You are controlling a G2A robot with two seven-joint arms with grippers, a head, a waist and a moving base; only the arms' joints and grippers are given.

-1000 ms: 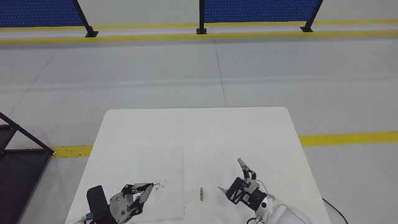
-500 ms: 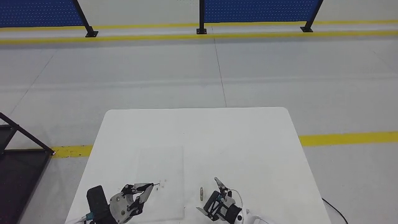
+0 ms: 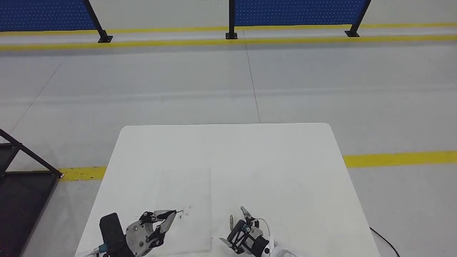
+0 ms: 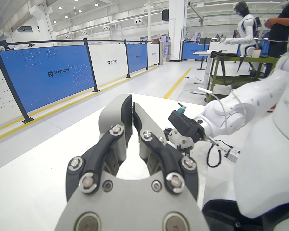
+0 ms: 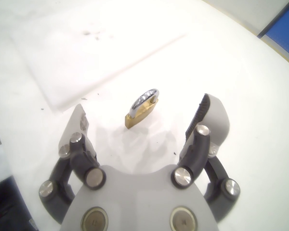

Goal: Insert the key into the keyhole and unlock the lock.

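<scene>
Brass padlock (image 5: 141, 117), steel-shackled, stands on the white tabletop (image 5: 207, 49) just ahead of the right hand (image 5: 142, 105), between its wide-spread fingers (image 5: 216, 116) — not yet gripped. The left hand (image 4: 132, 108) is pinched narrow; whether it holds the key, I cannot tell. Grasping, inserting, turning — all seemingly remain.

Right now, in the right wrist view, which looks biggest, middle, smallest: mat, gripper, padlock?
1. White mat and right gripper: both huge; the gripper's nearness to the camera makes ranking unsure.
2. Padlock: clearly smallest.
</scene>
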